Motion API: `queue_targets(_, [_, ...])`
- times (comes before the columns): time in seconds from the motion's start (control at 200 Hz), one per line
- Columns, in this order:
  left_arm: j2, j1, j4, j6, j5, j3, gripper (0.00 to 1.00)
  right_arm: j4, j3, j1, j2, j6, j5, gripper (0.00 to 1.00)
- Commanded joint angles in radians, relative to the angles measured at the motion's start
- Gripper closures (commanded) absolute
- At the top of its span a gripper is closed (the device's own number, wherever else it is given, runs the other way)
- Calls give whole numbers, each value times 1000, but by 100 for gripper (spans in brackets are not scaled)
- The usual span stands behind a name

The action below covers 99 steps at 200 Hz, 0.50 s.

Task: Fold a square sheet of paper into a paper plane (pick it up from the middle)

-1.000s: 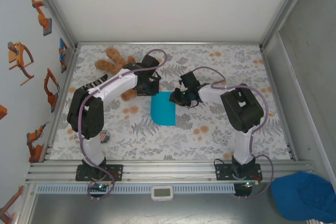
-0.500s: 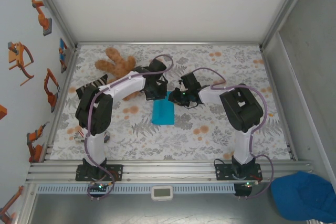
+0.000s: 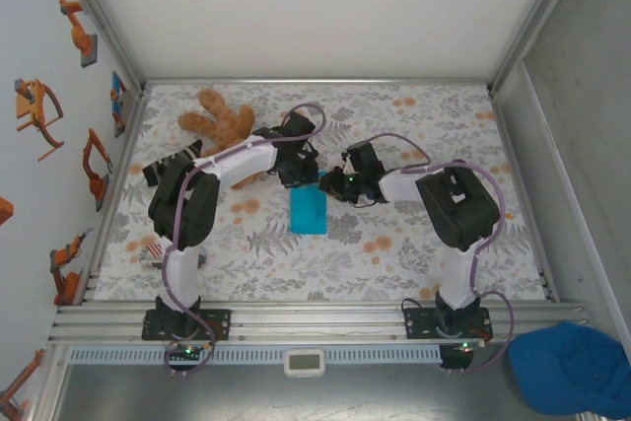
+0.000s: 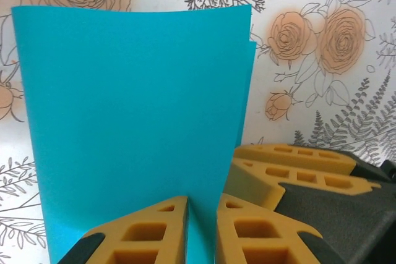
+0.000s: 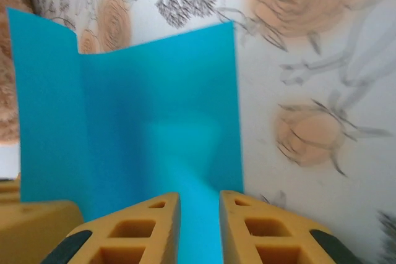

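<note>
The square sheet of paper (image 3: 308,212) is cyan-blue and lies folded in half on the flowered table, a narrow upright rectangle. My left gripper (image 3: 304,176) is at its far edge. In the left wrist view the doubled sheet (image 4: 130,103) runs under my left gripper (image 4: 202,201), whose jaws stand slightly apart around the paper. My right gripper (image 3: 333,186) is at the sheet's far right corner. In the right wrist view a raised ridge of the paper (image 5: 142,122) runs into my right gripper (image 5: 199,196), which is part open. No folded paper plane is in view.
A brown teddy bear (image 3: 219,117) lies just behind and left of my left arm. A small striped object (image 3: 170,161) sits by the left arm's elbow. A dark blue cap (image 3: 572,367) lies off the table at the lower right. Metal rails border the table.
My left gripper carried the sheet's left half over to the right, so the paper is now half as wide. Its jaws have parted a little. The right gripper stayed nearly in place.
</note>
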Motion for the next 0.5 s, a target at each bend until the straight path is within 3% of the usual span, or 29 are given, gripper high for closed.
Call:
queue_targets(0.0, [20, -3, 26, -22, 30, -15, 83, 31, -59, -20, -72, 41, 19, 77])
queue_targets(0.255, [40, 1, 52, -18, 54, -29, 80, 32, -156, -34, -190, 48, 86, 77])
queue_targets(0.491, [52, 0, 77, -5, 80, -59, 78, 9, -170, -37, -209, 41, 109, 77])
